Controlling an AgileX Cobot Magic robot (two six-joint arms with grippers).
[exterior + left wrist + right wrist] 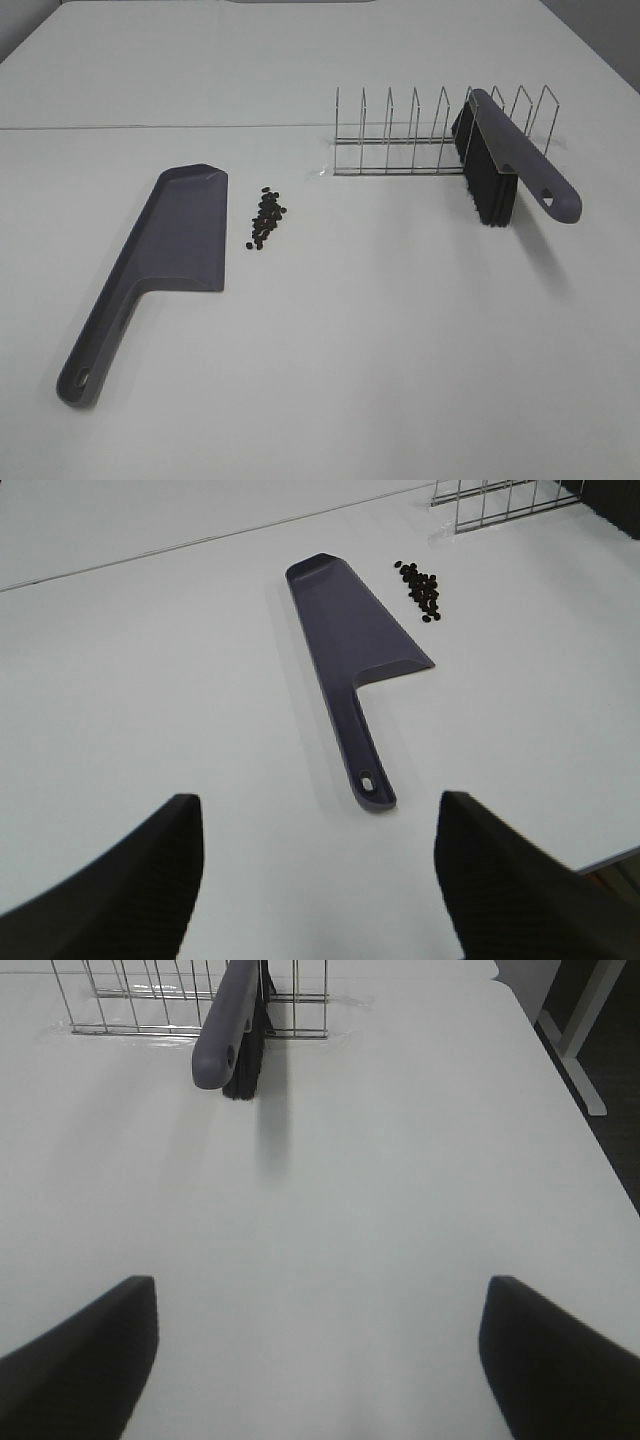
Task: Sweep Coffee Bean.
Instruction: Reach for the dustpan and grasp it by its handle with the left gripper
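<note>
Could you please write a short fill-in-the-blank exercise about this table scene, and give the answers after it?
1. The long grey-purple brush with black bristles leans in the silver wire ____.
2. The small dark coffee beans lie on the white table, outside the flat grey-purple plastic ____.
3. The left hand and the right hand are both ____ and empty.
Missing words: rack; dustpan; open.

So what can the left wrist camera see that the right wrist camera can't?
Only the left wrist view: the grey-purple dustpan and the coffee beans beside it. Only the right wrist view: the brush handle, resting in the wire rack. Both: the white table, part of the wire rack, and open jaws, the left gripper in one, the right gripper in the other.
</note>
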